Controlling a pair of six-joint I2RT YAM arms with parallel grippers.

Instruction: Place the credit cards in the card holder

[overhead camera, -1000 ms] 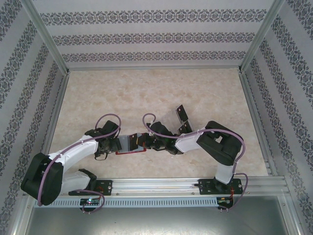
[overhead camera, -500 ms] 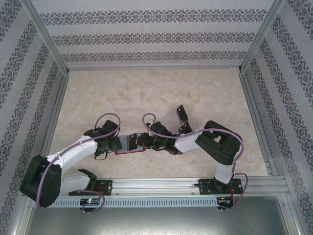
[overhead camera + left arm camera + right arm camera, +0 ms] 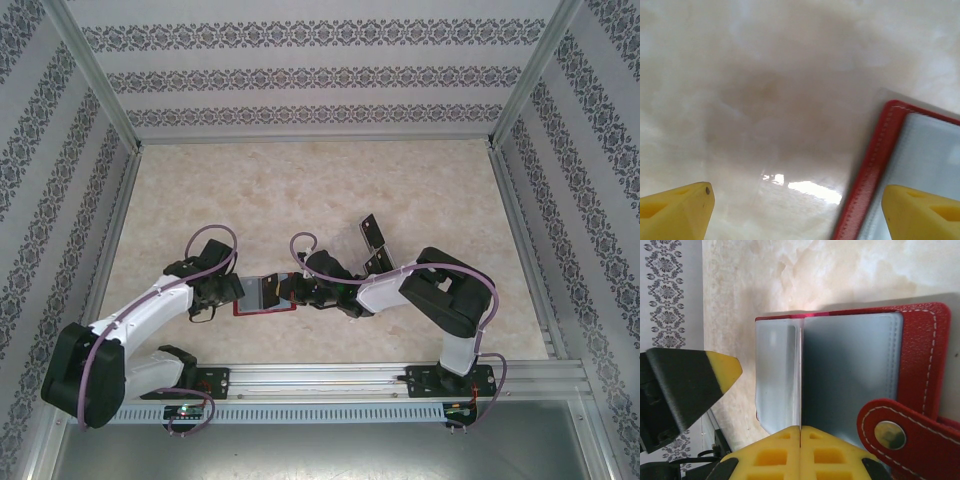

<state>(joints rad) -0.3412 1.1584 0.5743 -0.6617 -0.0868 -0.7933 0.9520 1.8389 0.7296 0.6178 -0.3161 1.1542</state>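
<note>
Inserting a card is the step in hand, as we judge it: the card holder (image 3: pixel 264 294) lies spread open on the table (image 3: pixel 300 180) between the two arms, its grey pockets facing up and its snap tab (image 3: pixel 890 435) off to one side. The other credit cards (image 3: pixel 373 232) lie well apart from it, beyond the right forearm, and we see two of them there. We cannot tell whether any card is already in a pocket.

The right gripper (image 3: pixel 800 432) is clenched at the wallet's near edge. Its fingertips meet on what looks to us like a credit card seen edge-on, held over the holder. The left gripper (image 3: pixel 797 196) stands released just beside the wallet's red border with nothing between its fingers.

Next, we think, the right arm must slide its card into a pocket while the wallet is kept from sliding. A thin, flat card needs a careful pinch at its edge.

Against a second ago, the left gripper has drawn back from the wallet and its jaws have widened. More of the open wallet shows. The right gripper and the cards have not moved.
</note>
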